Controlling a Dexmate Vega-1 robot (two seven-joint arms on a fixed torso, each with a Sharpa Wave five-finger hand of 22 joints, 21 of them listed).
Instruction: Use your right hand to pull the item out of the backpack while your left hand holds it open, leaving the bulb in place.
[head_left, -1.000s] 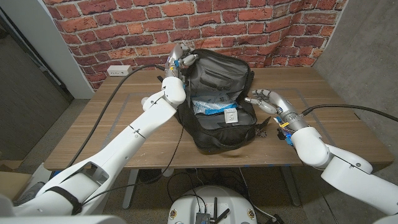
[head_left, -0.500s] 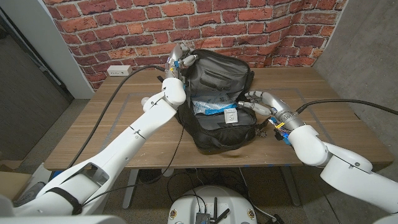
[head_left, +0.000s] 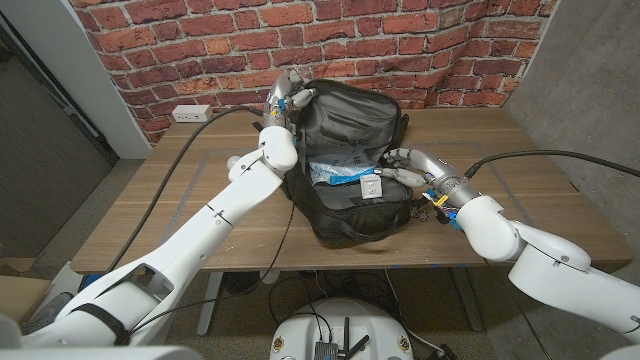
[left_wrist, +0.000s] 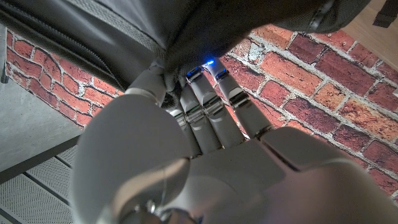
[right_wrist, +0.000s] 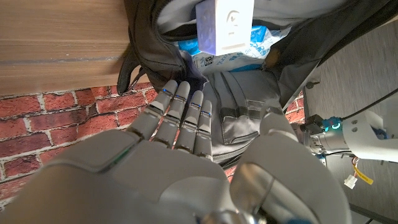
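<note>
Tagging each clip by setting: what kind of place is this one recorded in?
Probably an indoor lab or office test area, not a home. A brick wall backs a wooden table, a power strip sits at the table's far edge, and grey floor surrounds it. A backpack lies open on the table.

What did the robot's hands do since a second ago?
The right hand moved a little further in over the backpack's open rim, so its fingers now reach toward the white box and the blue-and-white packet inside. It has not taken hold of anything yet. The left hand kept gripping the backpack's top edge, holding it open. Backpack and contents did not move.
</note>
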